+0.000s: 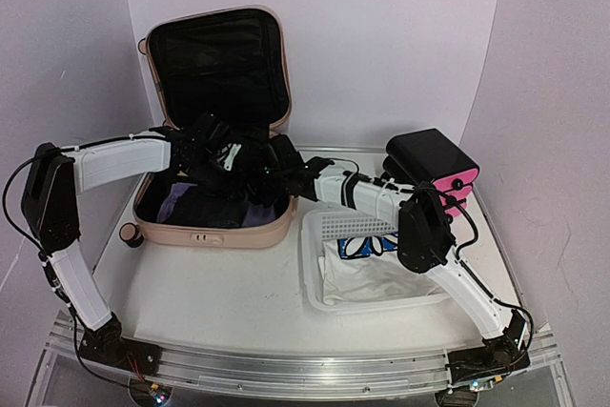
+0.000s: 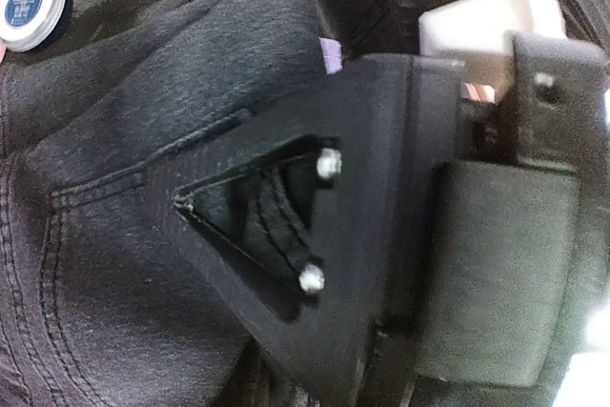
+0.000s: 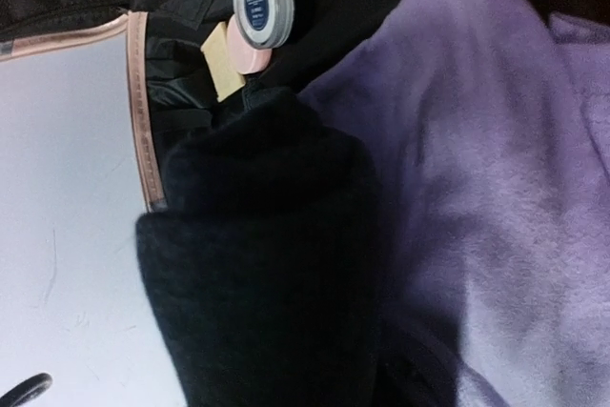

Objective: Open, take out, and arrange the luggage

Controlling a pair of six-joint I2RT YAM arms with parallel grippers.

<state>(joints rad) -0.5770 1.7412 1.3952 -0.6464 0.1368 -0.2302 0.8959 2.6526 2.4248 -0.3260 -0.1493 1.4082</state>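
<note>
Suitcase [image 1: 210, 234] open, unpacking. Left hand [image 1: 197, 146] n right hand [image 1: 286, 172] in dark clothes [image 1: 229, 195] at 10 o'clock, grip can't tell. Next: open left hand.

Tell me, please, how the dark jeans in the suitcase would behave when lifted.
The jeans will probably droop and unfold, since they lie bunched. Thick stitched denim looks heavy for cloth. Piled among other clothes in the suitcase, they may drag some along.

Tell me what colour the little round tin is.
White tin with a dark blue middle, clearest in the right wrist view.
</note>
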